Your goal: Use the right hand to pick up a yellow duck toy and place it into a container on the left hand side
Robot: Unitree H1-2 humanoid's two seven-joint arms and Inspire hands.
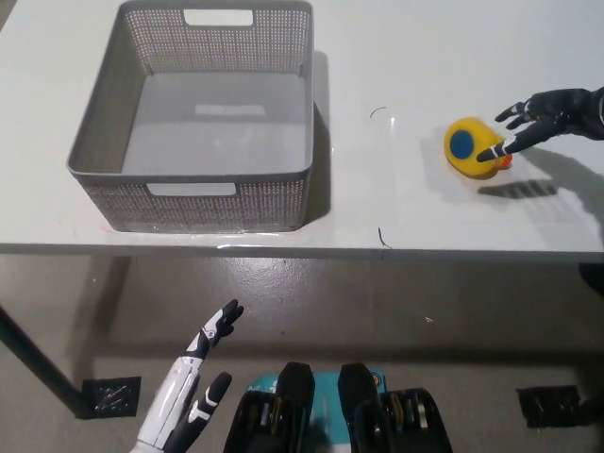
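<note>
- Head view, the duck: you find the yellow duck toy (475,147) on the white desk (406,203), on the right side and well apart from the container. Its blue spot faces up and a bit of orange shows at its right edge, so you can take its long axis as running roughly left to right across the desk, beak end toward the incoming arm.
- Head view, the working hand: your black right hand (543,111) comes in from the right edge, just right of the duck and a little farther up the picture. Its fingers (494,151) are spread wide and hold nothing; one fingertip reaches over the middle of the duck's body, past the orange part, though you cannot tell if it truly presses there. The duck lies to the left of the palm and slightly nearer the robot, so the coming closure looks to turn on bringing the palm left over the toy before the fingers curl.
- Head view, the other hand: your white left hand (193,387) hangs low below the desk edge at lower left, fingers apart, empty, far from the duck; the right hand is clearly the nearer one.
- Head view, the container: the grey mesh basket (104,123) sits on the left half of the desk, upright, open at the top, with a cut-out handle in the near and far walls. You see nothing inside it; its floor is bare.
</note>
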